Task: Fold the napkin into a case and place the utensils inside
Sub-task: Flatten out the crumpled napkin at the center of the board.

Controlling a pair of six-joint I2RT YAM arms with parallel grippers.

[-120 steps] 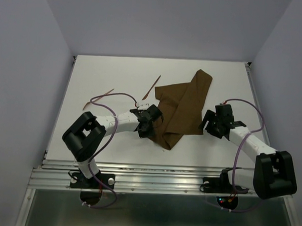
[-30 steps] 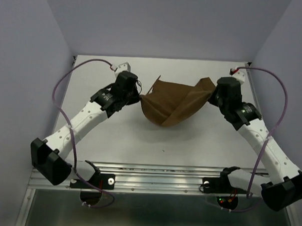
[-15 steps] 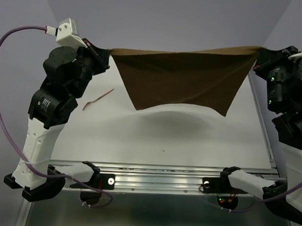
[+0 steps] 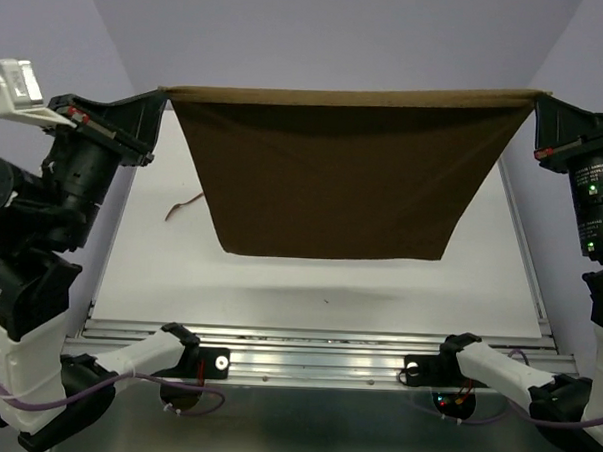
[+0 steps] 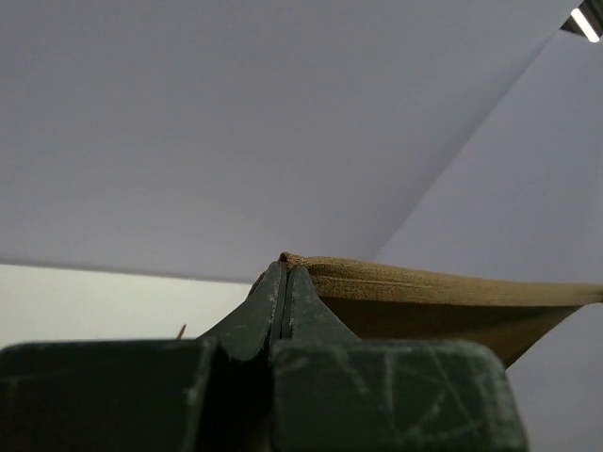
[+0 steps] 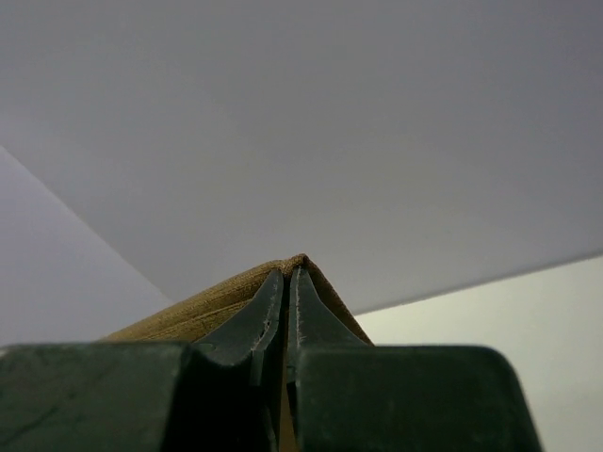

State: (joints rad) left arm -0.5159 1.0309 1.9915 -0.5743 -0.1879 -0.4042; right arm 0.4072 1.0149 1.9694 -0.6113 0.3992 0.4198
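Note:
The dark brown napkin (image 4: pixel 329 172) hangs spread flat in the air, high above the table, its top edge pulled taut between both arms. My left gripper (image 4: pixel 163 94) is shut on the napkin's upper left corner (image 5: pixel 294 261). My right gripper (image 4: pixel 538 96) is shut on the upper right corner (image 6: pixel 300 260). One reddish-brown utensil (image 4: pixel 185 205) lies on the table at the left, partly behind the cloth, and its tip (image 5: pixel 181 330) shows in the left wrist view. No other utensil shows.
The white table (image 4: pixel 319 287) lies below the hanging cloth, with a metal rail (image 4: pixel 316 352) along its near edge. Grey walls rise close on both sides and at the back.
Both arms have lifted higher and spread wider, pulling the napkin from a sagging triangle into a flat, taut sheet. A second ago it still hung lower between them, well clear of the table.

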